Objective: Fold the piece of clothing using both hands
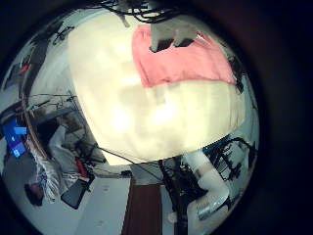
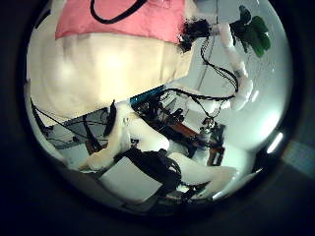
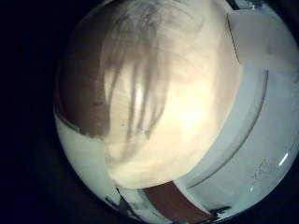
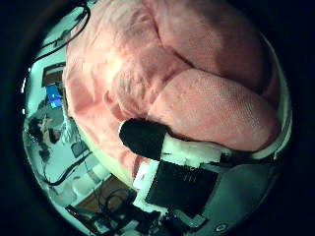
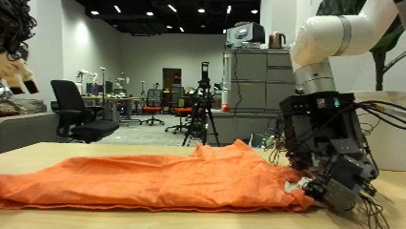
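Observation:
In the outside view an orange piece of clothing (image 5: 165, 176) lies spread and rumpled on the pale table (image 5: 76, 218). My right hand (image 5: 333, 176) is low at the cloth's end, with its fingers at the edge. In the right thumb side palm view the cloth (image 4: 177, 59) fills the view, bulges over a finger and meets a black fingertip (image 4: 146, 138), so the hand pinches it. My left hand (image 5: 15, 72) hangs high above the cloth's other end with relaxed fingers and holds nothing. The left little finger side palm view shows the cloth (image 1: 181, 59) far below on the table (image 1: 147, 117).
The right little finger side palm view shows bare table (image 3: 187, 112) close under that palm. Behind the table stand an office chair (image 5: 76, 114), a tripod (image 5: 203, 105) and a grey cabinet (image 5: 260, 95). The left thumb side palm view shows the table edge (image 2: 98, 69).

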Robot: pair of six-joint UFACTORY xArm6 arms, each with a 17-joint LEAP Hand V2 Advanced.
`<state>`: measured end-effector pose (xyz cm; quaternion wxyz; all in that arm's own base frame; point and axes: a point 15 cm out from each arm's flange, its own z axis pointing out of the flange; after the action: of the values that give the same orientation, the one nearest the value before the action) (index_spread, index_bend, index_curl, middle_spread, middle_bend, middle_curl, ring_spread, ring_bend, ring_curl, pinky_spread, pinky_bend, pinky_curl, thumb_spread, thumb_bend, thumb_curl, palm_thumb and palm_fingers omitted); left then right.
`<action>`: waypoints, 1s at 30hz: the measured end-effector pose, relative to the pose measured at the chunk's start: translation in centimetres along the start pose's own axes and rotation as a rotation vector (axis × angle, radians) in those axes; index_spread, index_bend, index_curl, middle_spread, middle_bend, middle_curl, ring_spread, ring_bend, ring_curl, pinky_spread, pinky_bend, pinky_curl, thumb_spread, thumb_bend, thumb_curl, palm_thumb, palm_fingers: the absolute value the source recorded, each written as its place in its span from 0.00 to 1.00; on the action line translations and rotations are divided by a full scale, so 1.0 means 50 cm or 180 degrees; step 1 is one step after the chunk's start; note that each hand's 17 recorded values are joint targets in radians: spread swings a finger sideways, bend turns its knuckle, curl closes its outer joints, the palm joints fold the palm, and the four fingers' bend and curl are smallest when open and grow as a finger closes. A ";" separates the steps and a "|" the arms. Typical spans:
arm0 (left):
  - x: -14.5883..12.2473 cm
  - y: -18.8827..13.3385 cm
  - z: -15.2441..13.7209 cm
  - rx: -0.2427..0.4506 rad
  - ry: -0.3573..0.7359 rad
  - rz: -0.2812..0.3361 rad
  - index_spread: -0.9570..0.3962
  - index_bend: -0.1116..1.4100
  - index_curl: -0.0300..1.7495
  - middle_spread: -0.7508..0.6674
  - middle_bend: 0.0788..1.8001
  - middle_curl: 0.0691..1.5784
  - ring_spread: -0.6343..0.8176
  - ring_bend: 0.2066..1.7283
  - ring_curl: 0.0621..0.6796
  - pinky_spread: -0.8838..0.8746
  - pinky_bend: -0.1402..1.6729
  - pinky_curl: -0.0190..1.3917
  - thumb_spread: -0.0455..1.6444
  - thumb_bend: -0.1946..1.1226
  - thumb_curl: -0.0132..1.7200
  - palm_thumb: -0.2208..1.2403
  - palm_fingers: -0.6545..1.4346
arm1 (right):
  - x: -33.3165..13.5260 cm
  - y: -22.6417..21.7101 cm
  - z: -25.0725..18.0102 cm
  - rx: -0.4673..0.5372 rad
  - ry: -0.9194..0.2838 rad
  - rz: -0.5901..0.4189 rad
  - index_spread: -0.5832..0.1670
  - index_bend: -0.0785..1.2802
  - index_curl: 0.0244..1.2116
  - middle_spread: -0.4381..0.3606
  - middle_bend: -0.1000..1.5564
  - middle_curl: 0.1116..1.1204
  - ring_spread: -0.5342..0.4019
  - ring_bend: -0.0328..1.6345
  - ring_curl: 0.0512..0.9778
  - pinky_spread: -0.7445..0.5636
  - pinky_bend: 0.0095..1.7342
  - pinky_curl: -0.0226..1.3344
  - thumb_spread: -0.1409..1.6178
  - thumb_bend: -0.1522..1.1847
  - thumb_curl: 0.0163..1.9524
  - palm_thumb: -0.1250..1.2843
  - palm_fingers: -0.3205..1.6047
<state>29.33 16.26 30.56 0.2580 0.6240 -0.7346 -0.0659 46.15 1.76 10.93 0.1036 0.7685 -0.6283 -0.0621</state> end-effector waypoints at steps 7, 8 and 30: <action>-0.002 0.002 0.001 0.0001 0.0008 0.0004 0.80 0.17 0.16 0.89 0.05 0.08 0.86 0.16 0.26 0.83 0.29 0.24 0.67 0.13 0.24 0.53 0.28 | 0.016 0.003 -0.041 0.0102 0.0064 -0.0021 0.39 0.70 0.55 0.40 0.69 0.54 0.36 0.75 0.46 0.29 0.68 0.28 0.62 0.22 0.23 0.75 0.90; -0.002 0.002 0.000 0.0005 0.0005 0.0004 0.80 0.17 0.16 0.89 0.05 0.08 0.86 0.16 0.26 0.83 0.29 0.24 0.67 0.13 0.24 0.53 0.28 | 0.022 0.008 -0.049 0.0111 0.0069 -0.0017 0.40 0.73 0.57 0.40 0.71 0.56 0.36 0.77 0.47 0.30 0.70 0.30 0.61 0.23 0.25 0.79 0.89; -0.015 0.016 -0.005 0.0058 0.0029 0.0003 0.80 0.17 0.17 0.88 0.05 0.08 0.85 0.15 0.26 0.83 0.29 0.24 0.67 0.13 0.23 0.53 0.28 | 0.174 0.180 -0.306 -0.0233 0.0115 0.0086 0.51 0.92 0.60 0.42 0.85 0.59 0.40 0.87 0.57 0.42 0.79 0.45 0.57 0.24 0.41 0.88 0.79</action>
<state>28.80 17.20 30.86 0.2557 0.6263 -0.7343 -0.0563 42.78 -7.19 28.22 0.1438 0.7567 -0.6340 -0.0697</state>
